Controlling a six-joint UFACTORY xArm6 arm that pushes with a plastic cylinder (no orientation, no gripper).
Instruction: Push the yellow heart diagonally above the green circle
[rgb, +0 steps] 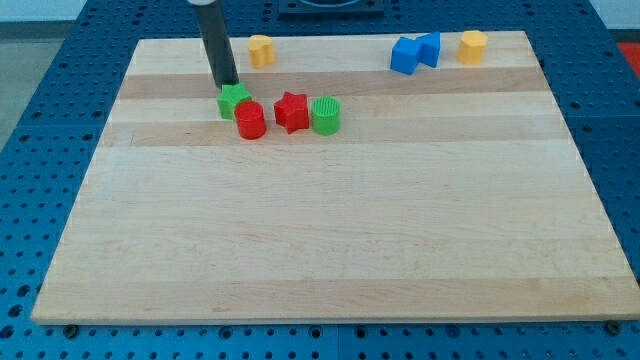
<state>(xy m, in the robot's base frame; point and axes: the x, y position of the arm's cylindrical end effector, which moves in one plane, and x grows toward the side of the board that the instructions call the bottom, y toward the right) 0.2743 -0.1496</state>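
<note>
My dark rod stands nearly upright, my tip (229, 84) touching the green star-shaped block (233, 99); no jaws on it. Yellow heart block (261, 50) sits apart on the wooden tabletop (330, 230).

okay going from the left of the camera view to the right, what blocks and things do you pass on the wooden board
My tip → green star block → red cylinder block → yellow heart block → red star block → green circle block → blue block → second blue block → yellow block.

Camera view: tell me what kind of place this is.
Probably a robotics lab bench. A wooden board lies on a blue perforated table, small coloured blocks such as the green circle sit on it, and my tip rests just above a green block.
</note>
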